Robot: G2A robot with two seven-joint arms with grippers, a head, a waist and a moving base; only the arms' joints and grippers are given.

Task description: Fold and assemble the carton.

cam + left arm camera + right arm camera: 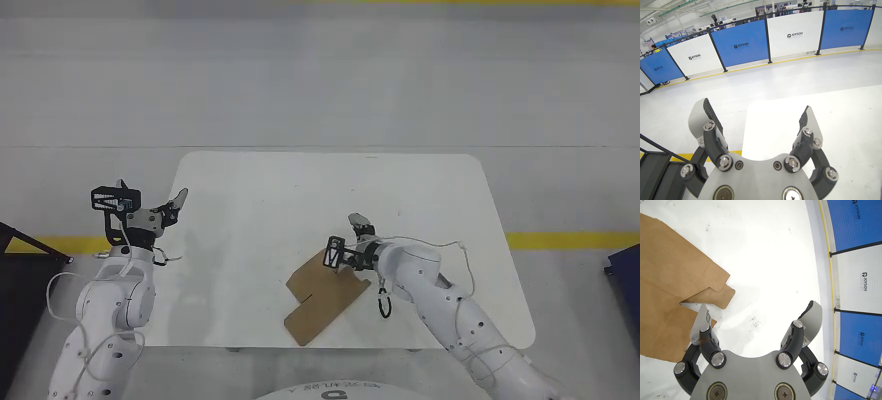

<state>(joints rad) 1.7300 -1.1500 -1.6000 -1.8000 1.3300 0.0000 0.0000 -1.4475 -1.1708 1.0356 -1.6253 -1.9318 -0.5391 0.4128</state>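
Observation:
A flat brown carton (322,291) lies unfolded near the front middle of the white table (300,200). In the right wrist view the carton (672,289) shows its flaps and a slit. My right gripper (346,236) is open just above the table at the carton's far right corner; one fingertip (703,311) overlaps the carton's edge, the other (811,308) is over bare table. My left gripper (150,198) is open at the table's left edge, raised and holding nothing. In its own view the left gripper (757,109) spreads over the table's corner.
Bare table surface (330,190) stretches behind and to the left of the carton. A black cable loop (384,300) hangs from the right arm beside the carton. Blue and white fence panels (753,45) stand far off across the floor.

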